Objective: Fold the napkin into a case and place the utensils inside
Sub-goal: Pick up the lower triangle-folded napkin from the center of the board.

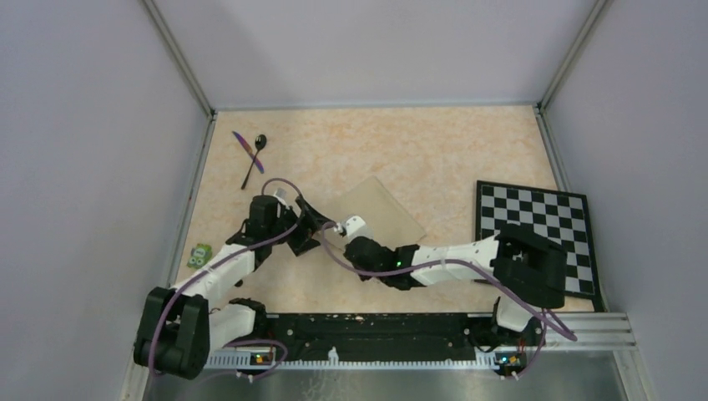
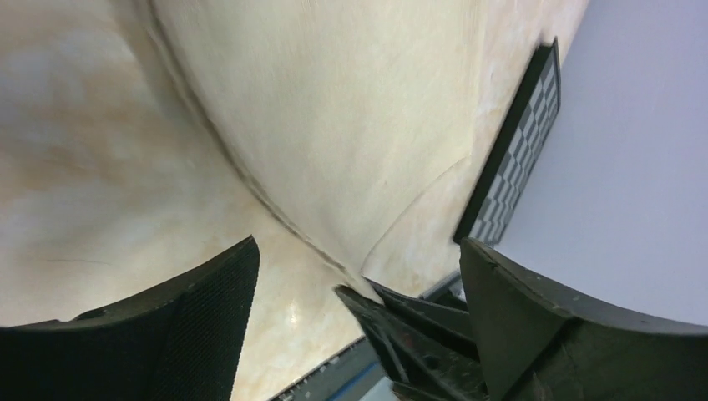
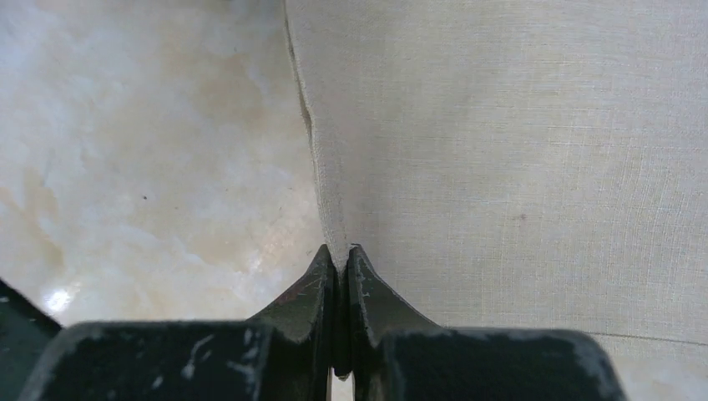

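My right claw [image 1: 341, 226] is pressed together on the napkin [image 1: 381, 209], and my right wrist camera shows it plainly. The two fingers [image 3: 321, 280] meet at their tips with the hemmed edge of the cloth caught between them. From that pinch the cloth [image 3: 509, 159] spreads away ahead and to the right. Bare table [image 3: 142, 150] lies to the left of the hem.

My left claw [image 1: 312, 225] is spread wide and holds nothing. In its own camera the two black fingers [image 2: 213, 313] stand far apart at the bottom corners. The napkin [image 2: 334, 125] lies beyond them and narrows to a corner that points down into the gap between them. That corner ends at the dark tips of my right claw [image 2: 392, 322], which pokes in from below. None of the cloth touches my left fingers.

From above, the napkin is a pale, flat, four-sided sheet near the middle of the table [image 1: 451, 142], turned so that one corner faces my arms. Both claws sit just beside each other at its near-left corner, the left one on the outside and the right one at the cloth.

The spoon [image 1: 255, 160] and the knife [image 1: 247, 151] lie crossed near the far-left corner of the table, well apart from the napkin and from both claws. A checkerboard [image 1: 534, 230] lies along the right side, clear of the cloth. A small green thing [image 1: 199, 256] sits at the left edge.
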Robot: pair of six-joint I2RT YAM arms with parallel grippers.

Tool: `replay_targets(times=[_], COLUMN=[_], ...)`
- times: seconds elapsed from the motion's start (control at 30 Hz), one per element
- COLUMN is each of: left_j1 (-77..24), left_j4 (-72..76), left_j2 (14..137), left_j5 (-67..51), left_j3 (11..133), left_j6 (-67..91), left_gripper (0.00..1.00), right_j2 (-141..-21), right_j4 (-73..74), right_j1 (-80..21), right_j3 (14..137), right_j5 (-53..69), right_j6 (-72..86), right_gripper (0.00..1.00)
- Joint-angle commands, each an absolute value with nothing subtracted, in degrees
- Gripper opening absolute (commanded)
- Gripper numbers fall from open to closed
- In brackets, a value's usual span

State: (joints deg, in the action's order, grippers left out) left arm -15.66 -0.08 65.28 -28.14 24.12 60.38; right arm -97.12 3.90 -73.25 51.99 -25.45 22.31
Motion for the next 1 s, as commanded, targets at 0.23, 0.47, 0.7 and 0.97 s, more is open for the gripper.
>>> replay_targets(times=[0.23, 0.47, 0.7, 0.97], left_j1=[-5.0, -4.9, -4.9, -5.3], left_j4=[-3.5, 1.7, 4.5, 5.8], left_j2=[66.3, 74.5, 79.7, 84.1], left_j5=[-30.3, -33.8, -32.3, -31.7], left_j3=[27.1, 30.2, 32.7, 35.4], left_j6=[50.0, 50.4, 50.6, 50.3], left_gripper=[0.96, 0.94, 0.86, 0.64], right_j2=[-83.6, -80.8, -80.0, -80.0], right_j4=[-15.5, -20.7, -21.3, -21.8], right_j1=[-60.3, -55.8, -54.8, -54.6], right_j3=[40.4, 35.0, 34.1, 33.8], right_j5=[-2.7, 2.1, 2.9, 3.2], right_j6=[35.2, 38.9, 38.6, 38.2], right_gripper=[0.00, 0.00, 0.00, 0.00])
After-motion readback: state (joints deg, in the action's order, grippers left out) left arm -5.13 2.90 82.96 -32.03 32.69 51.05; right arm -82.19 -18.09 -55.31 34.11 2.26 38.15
